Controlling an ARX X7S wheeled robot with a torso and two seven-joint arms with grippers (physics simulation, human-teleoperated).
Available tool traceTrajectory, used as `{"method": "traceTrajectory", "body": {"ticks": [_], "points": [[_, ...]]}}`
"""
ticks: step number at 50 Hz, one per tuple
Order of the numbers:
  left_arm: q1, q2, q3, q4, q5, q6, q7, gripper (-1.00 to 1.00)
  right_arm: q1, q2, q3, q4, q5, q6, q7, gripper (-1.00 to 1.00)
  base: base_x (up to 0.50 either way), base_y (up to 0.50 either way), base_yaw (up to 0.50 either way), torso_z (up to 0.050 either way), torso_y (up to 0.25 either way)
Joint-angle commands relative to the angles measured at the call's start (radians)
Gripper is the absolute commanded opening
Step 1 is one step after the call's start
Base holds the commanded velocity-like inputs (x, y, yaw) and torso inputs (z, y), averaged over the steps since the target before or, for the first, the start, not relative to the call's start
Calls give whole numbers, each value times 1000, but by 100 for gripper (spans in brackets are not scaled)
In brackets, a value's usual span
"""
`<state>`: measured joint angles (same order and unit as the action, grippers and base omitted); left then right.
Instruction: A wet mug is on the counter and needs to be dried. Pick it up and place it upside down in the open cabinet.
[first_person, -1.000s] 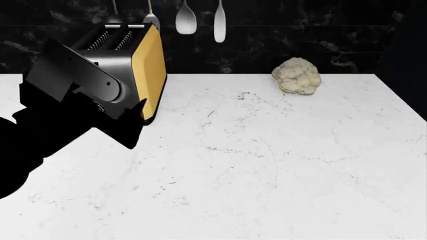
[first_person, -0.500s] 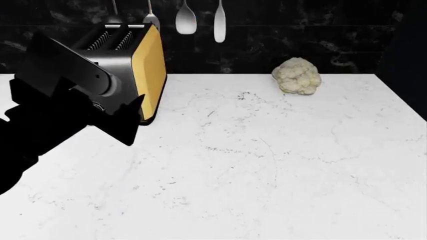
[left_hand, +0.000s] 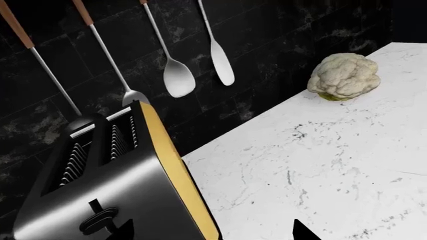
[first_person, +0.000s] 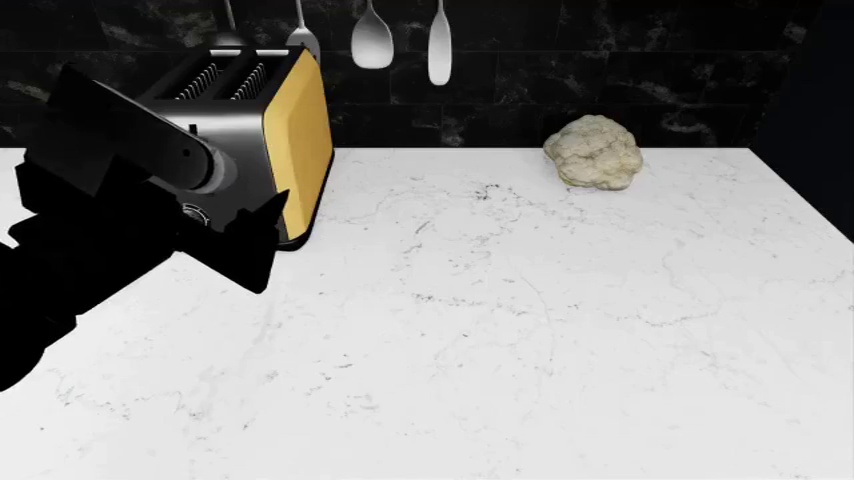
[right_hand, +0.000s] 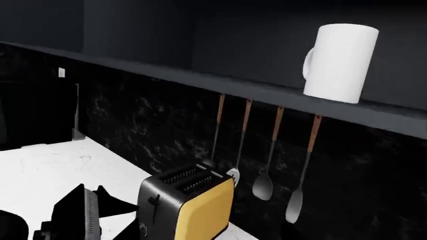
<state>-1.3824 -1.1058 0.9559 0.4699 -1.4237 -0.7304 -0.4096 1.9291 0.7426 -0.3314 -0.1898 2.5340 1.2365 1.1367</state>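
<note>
The white mug (right_hand: 340, 62) stands on the dark shelf of the open cabinet (right_hand: 267, 92), above the hanging utensils, and no gripper touches it. I cannot tell which end is up. It shows only in the right wrist view. The white marble counter (first_person: 534, 320) fills the head view. My left gripper (first_person: 267, 245) hovers in front of the toaster, open and empty. Its two black fingertips (left_hand: 301, 231) show wide apart in the left wrist view. My right gripper's fingers show at the bottom of the right wrist view.
A black and yellow toaster (first_person: 274, 130) stands at the back left of the counter, also in the right wrist view (right_hand: 190, 202). A cauliflower (first_person: 594, 152) lies at the back right. Spoons (first_person: 372, 38) hang on the black wall behind.
My left arm has shifted a little to the left and up in front of the toaster. Nothing else has moved.
</note>
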Motion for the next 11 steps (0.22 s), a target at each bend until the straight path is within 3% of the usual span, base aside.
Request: {"method": "traceTrajectory", "body": {"ticks": [1, 11], "points": [[11, -9, -8, 6, -11, 15, 6, 100, -176, 59, 75, -146, 33, -29, -13, 100, 0, 0, 0, 0, 0], [33, -28, -24, 17, -30, 58, 26, 100, -338, 103, 186, -225, -14, -34, -35, 100, 0, 0, 0, 0, 0]]}}
